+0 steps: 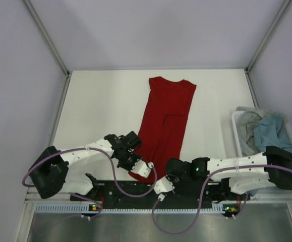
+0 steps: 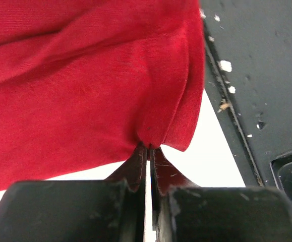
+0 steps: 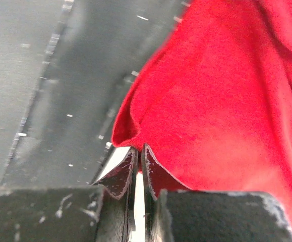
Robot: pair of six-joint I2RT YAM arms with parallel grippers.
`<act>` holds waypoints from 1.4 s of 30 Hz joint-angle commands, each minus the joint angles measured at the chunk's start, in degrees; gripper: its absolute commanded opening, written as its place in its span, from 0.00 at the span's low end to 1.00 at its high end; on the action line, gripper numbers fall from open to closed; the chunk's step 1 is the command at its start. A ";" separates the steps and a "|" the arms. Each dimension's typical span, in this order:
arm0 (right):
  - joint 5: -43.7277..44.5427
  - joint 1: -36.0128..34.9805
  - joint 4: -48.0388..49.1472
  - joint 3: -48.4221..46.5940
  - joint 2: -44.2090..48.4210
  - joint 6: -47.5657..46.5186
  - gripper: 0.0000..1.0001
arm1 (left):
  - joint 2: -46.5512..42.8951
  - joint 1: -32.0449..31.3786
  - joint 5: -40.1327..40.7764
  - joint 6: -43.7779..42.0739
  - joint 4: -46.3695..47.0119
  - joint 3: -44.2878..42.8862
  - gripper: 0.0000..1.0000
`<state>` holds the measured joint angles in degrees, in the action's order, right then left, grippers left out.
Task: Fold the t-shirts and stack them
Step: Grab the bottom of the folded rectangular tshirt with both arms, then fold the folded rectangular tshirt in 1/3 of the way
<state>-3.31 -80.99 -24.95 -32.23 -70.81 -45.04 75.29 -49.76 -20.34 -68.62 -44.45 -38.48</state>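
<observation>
I have the red t-shirt [image 1: 166,116] lengthwise on the tabletop [image 1: 100,101], neck far, hem near, left fingers [image 2: 133,171] and right fingers [image 3: 119,176] both pinching the hem

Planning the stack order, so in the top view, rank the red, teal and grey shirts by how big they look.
Largest: red shirt, spread out flat.
Then teal shirt and grey shirt: both crumpled, look alike, so unranked.

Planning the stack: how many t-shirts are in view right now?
3. The red t-shirt lies lengthwise mid-table. The teal-blue t-shirt and the light grey t-shirt are bunched in the white bin at the right edge. More may be hidden underneath them.
</observation>
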 commanded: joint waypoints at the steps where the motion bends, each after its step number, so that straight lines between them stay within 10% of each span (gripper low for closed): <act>1: -1.43 7.14 0.60 -1.25 5.67 8.28 0.00 | -0.49 4.03 -4.08 6.91 0.33 -8.69 0.00; 17: 1.73 41.16 28.01 -3.63 5.60 18.94 0.00 | 23.84 20.13 -7.08 25.99 0.50 -41.31 0.00; 42: 0.42 54.53 34.53 -10.22 -15.41 14.28 0.00 | 42.49 23.30 3.02 37.68 9.64 -55.47 0.00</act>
<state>-2.09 -28.42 7.31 -38.96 -85.19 -30.02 116.84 -27.29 -19.81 -33.82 -38.09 -90.78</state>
